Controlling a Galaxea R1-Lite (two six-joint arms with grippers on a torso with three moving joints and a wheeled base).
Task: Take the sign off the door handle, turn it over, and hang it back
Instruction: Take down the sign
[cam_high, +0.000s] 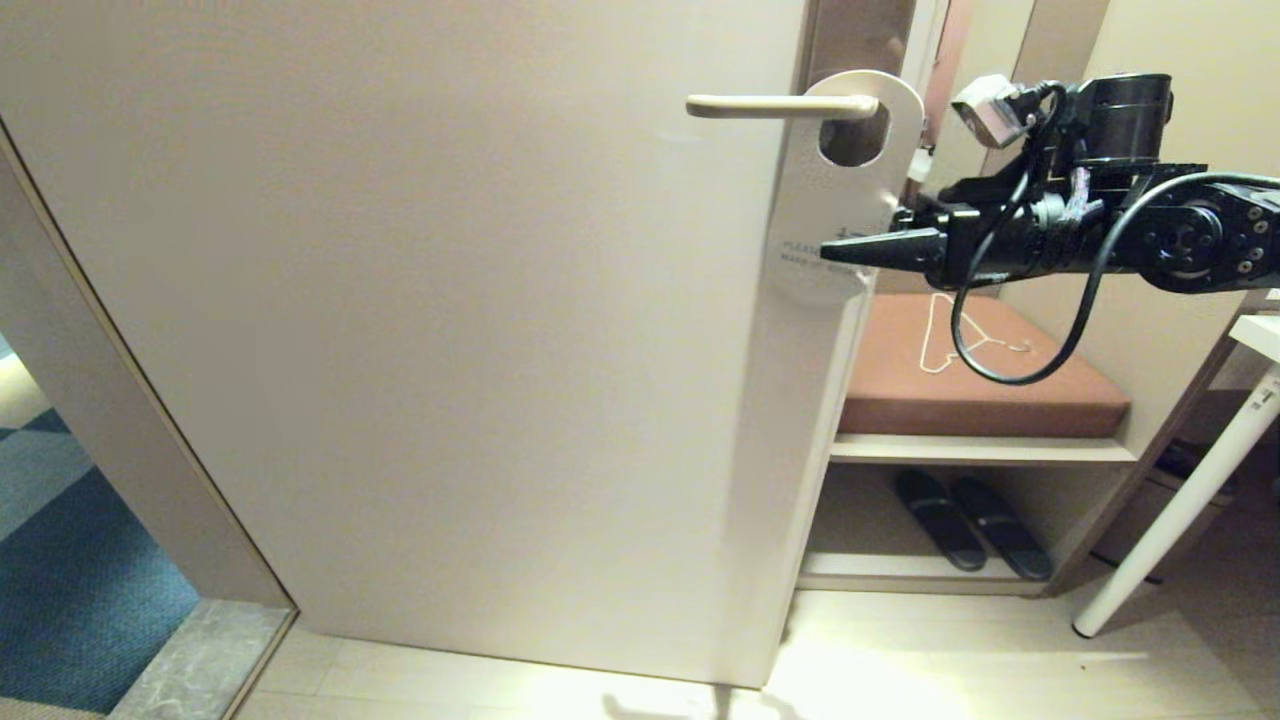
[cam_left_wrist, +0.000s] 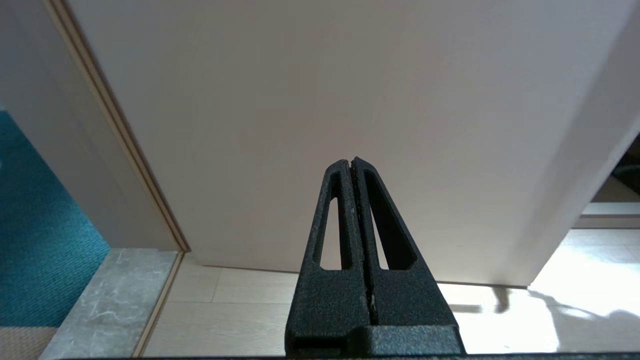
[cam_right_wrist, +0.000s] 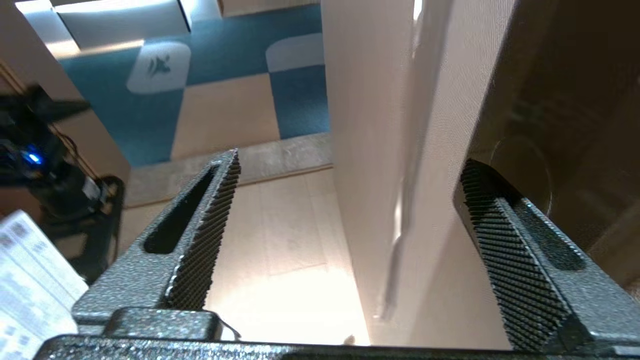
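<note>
Cream door (cam_high: 450, 350) fills most of the scene, with a shoe shelf (cam_high: 980, 450) beyond its edge. On the door handle (cam_high: 780, 105) hangs the sign (cam_high: 835, 200), white face outward, its oval hole over the lever. The right claw (cam_high: 840, 250) stands wide at the sign's lower edge, the card between its fingers (cam_right_wrist: 200, 240) but ungripped. The sign looks light, thin and springy, likely slick; its lower half offers the best pinch. Its lettering is partly hidden behind the claw. The left claw (cam_left_wrist: 352, 165) is pressed shut, parked low by the door.
</note>
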